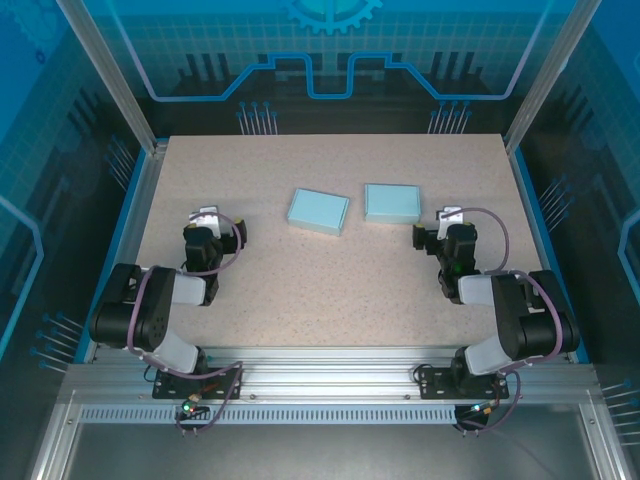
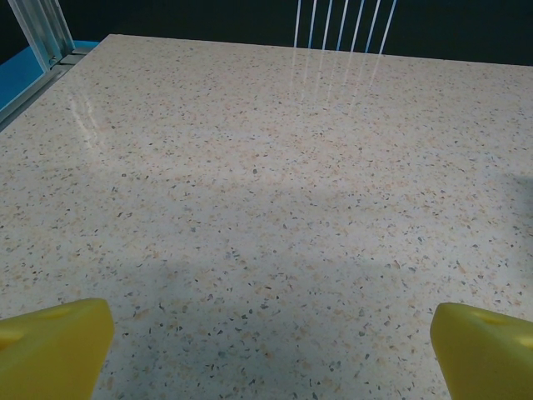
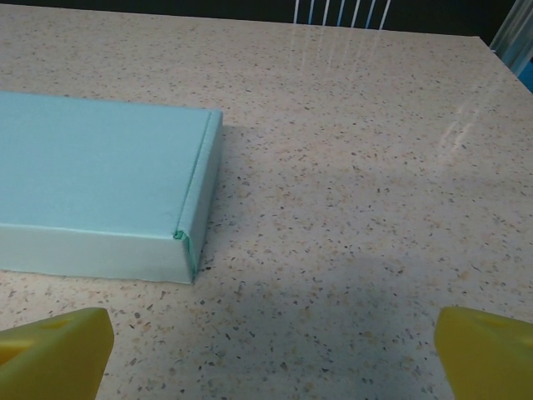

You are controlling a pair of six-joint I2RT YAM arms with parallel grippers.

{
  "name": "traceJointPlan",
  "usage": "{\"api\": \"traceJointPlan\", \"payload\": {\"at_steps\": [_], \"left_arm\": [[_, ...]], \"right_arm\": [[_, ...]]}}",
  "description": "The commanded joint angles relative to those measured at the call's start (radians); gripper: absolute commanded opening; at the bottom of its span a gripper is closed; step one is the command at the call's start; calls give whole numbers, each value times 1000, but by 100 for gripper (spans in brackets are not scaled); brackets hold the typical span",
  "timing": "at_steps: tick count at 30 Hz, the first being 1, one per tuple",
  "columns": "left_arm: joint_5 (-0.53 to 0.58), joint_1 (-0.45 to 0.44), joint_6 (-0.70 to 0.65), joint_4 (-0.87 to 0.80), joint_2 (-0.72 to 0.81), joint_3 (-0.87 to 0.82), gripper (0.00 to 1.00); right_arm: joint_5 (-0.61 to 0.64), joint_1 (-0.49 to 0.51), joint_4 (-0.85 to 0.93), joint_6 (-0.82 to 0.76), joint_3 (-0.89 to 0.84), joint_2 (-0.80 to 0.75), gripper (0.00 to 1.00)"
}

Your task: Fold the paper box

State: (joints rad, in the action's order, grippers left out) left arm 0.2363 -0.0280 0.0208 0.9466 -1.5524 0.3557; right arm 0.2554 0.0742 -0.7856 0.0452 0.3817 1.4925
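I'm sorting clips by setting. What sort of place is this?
Probably a purpose-built robot test cell, not a home or factory floor: the left arm and right arm are bolted to an aluminium frame at the edge of a speckled table, enclosed by blue printed panels.

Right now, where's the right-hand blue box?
In the top view, the right-hand blue box lies flat on the table, just right of centre. It sits beside the other blue box, ahead and left of the right gripper.

2 light-blue boxes, left (image 1: 318,211) & right (image 1: 391,203), closed flat, mid-table.
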Motion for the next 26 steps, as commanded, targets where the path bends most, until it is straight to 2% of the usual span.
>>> {"api": "traceJointPlan", "payload": {"at_steps": [1, 26], "left_arm": [[-23, 7, 5, -1, 3, 11, 99], [-50, -1, -13, -16, 3, 21, 99]], "right_arm": [[30, 13, -20, 12, 19, 5, 100], [30, 13, -20, 12, 18, 6, 100]]}}
